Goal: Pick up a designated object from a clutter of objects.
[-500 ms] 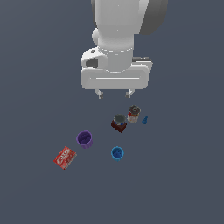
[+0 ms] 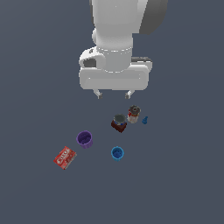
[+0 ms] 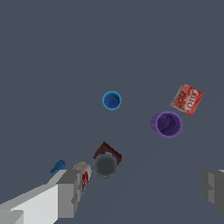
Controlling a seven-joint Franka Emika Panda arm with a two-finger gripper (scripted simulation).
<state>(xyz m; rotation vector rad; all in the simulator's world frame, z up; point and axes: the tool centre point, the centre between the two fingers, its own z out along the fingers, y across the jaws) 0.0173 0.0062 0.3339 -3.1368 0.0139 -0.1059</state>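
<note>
Seen in the exterior view from left to right, the small red box [image 2: 65, 158] with white lettering, the piece to be picked out, lies flat on the grey desk [image 2: 183, 183] at the far left of the scatter, with the purple cup [image 2: 85, 139] just beside it, up and to the right, the two close but apart. Further right stands the blue cup [image 2: 117, 153], open end up and alone, then the dark red-brown block [image 2: 119, 123] with a grey-topped can against it, another small can [image 2: 134, 113] near that, and a tiny blue piece [image 2: 145, 120] at the right end. Above the group hangs the gripper [image 2: 113, 94], its jaws apart and empty, poised over the block and cans and well away from the red box. The wrist view shows the reverse order of things, with the red box [image 3: 187, 99] lying askew next to the purple cup [image 3: 166, 124] and nothing between the spread fingertips [image 3: 70, 192]. The step in hand appears to be the approach. To do it well the arm would need to travel toward the exterior view's left until it is centred over the box, turn the wrist so the jaws line up across the box's narrower side, and descend on the side clear of the purple cup, so that no fingertip knocks the cup; since the box is flat, the fingertips likely have to reach almost to the desk before closing.
</note>
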